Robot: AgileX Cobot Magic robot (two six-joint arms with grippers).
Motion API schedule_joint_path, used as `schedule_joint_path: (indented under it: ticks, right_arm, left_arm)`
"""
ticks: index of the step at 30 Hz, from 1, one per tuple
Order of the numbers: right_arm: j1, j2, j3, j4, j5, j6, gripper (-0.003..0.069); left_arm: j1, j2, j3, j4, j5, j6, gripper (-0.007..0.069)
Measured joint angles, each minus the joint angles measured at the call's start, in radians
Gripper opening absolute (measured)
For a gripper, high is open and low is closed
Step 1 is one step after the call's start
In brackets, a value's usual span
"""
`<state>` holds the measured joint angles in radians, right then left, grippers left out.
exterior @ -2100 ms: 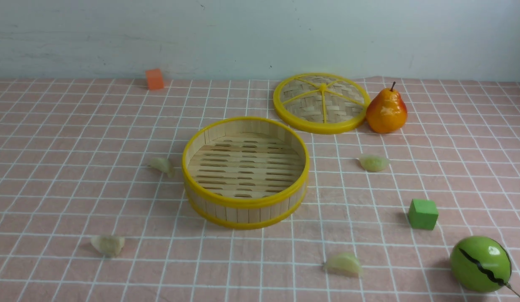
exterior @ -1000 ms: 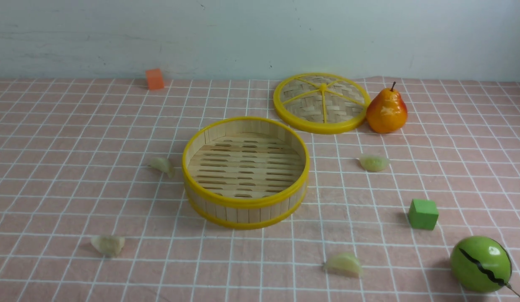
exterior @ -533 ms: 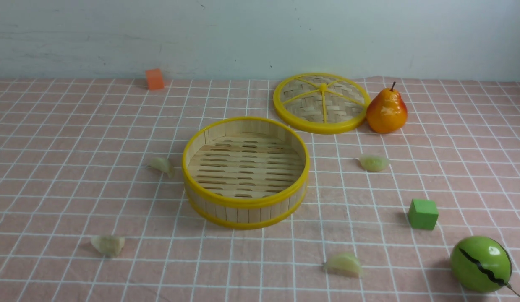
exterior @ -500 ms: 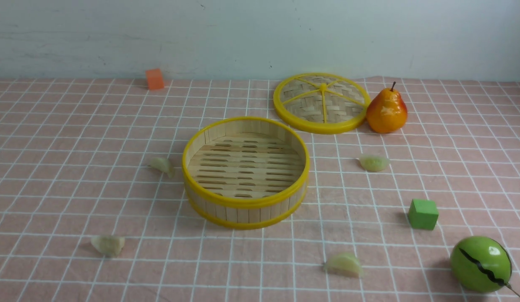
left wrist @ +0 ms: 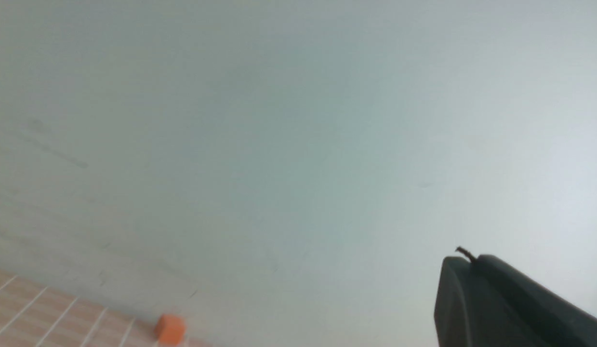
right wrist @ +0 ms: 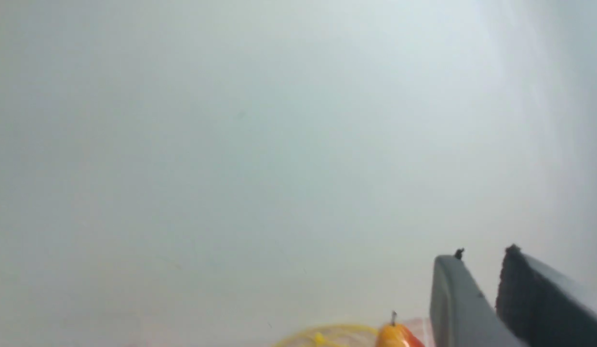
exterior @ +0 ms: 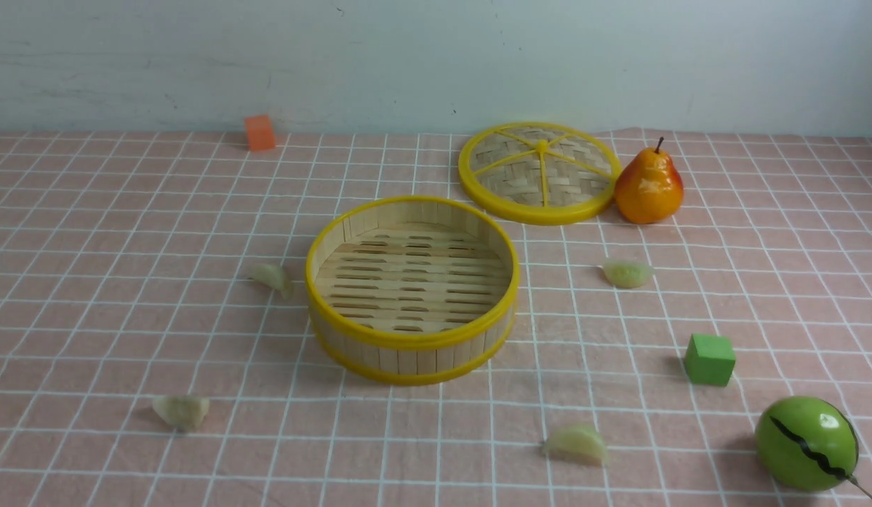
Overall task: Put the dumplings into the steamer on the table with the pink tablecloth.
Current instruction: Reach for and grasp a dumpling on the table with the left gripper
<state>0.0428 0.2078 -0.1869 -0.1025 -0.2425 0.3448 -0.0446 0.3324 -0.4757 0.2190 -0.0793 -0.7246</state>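
Bamboo steamer (exterior: 412, 343) sits mid-worktop on the pink tablecloth (exterior: 91, 232), and it's empty, so none of the task is done yet. All four dumplings are loose on the cloth:

- The far-left dumpling (exterior: 271, 276) is just beside the steamer's left wall.
- The near-left dumpling (exterior: 182, 411) is off toward the worktop's (exterior: 816, 296) near left corner.
- The far-right dumpling (exterior: 627, 273) is out to the steamer's right.
- The near-right dumpling (exterior: 577, 443) is close to the near edge, with the green cube (exterior: 709, 359) and green ball (exterior: 806, 443) not far off.

My guess is they're light, squishy and a bit slick, so don't crush them. You'll probably want to come straight down and pinch across the fat belly, the short way, not end to end along the crescent. They lie low, so the fingertips likely have to get right down to the cloth, and a wrinkle could snag.

Both arms are raised and still moving, facing the wall. The left end effector (left wrist: 464, 264) is closed on nothing. The right end effector (right wrist: 479, 259) has its jaws a little apart, also empty.
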Motion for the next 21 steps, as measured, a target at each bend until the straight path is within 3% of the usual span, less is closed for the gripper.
schedule_joint_path:
  ticks: [3,9,17,21]
  right_arm:
    - [0.0,0.142,-0.07,-0.056,0.073,-0.026,-0.0007]
    - [0.007,0.399,-0.144,-0.108,0.171,-0.03,-0.0008]
    - [0.192,0.673,-0.416,-0.117,0.707,-0.019,-0.0003]
    - [0.319,0.797,-0.49,-0.111,0.847,-0.111,-0.0003]
  left_arm:
    - [0.0,0.196,-0.088,0.033,0.041,-0.003,-0.0014]
    - [-0.002,0.506,-0.191,0.04,0.102,-0.004,-0.0014]
    - [-0.161,0.849,-0.512,-0.019,0.644,0.078,-0.0014]
    - [-0.196,1.067,-0.655,-0.095,0.723,0.139,-0.0013]
